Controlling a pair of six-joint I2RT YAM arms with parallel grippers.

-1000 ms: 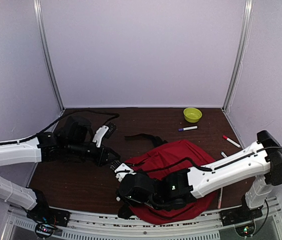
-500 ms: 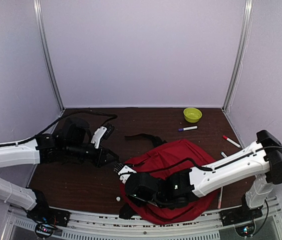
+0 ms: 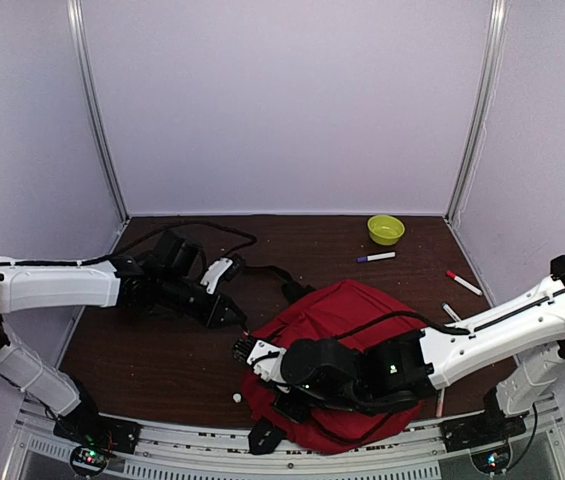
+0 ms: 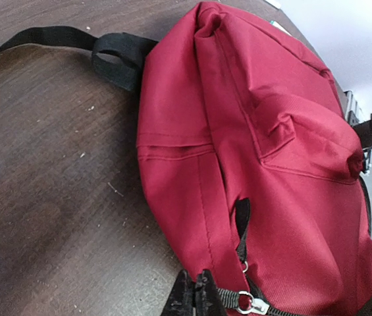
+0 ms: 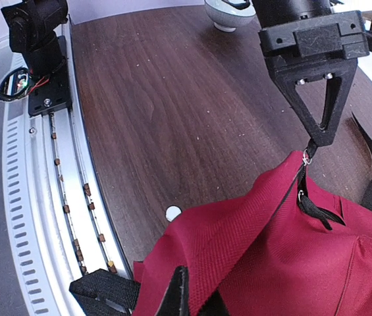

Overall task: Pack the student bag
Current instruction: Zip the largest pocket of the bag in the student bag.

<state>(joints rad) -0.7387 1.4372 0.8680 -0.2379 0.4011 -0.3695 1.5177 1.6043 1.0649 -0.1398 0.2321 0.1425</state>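
Note:
The student bag (image 3: 357,325) is a red backpack that lies near the table's front, right of centre, with a black strap (image 3: 292,280) trailing behind it. My left gripper (image 3: 241,320) is at the bag's left tip, shut on the black cord of the zipper pull (image 4: 248,304). In the right wrist view this gripper (image 5: 312,143) holds the bag's corner up by that pull. My right gripper (image 3: 284,402) reaches over the bag's front left edge. It is shut on a raised fold of the red fabric (image 5: 238,263), one finger on each side.
A yellow-green bowl (image 3: 385,229) and a blue-capped marker (image 3: 376,257) lie at the back right. A red marker (image 3: 463,282) and a pink pen (image 3: 440,400) lie on the right. A small white disc (image 3: 236,398) lies left of the bag. The front rail (image 5: 41,217) is close by.
My right gripper has closed on the bag's fabric edge. Both arms have shifted right, and the left gripper still pinches the zipper pull. The white disc has stayed in place.

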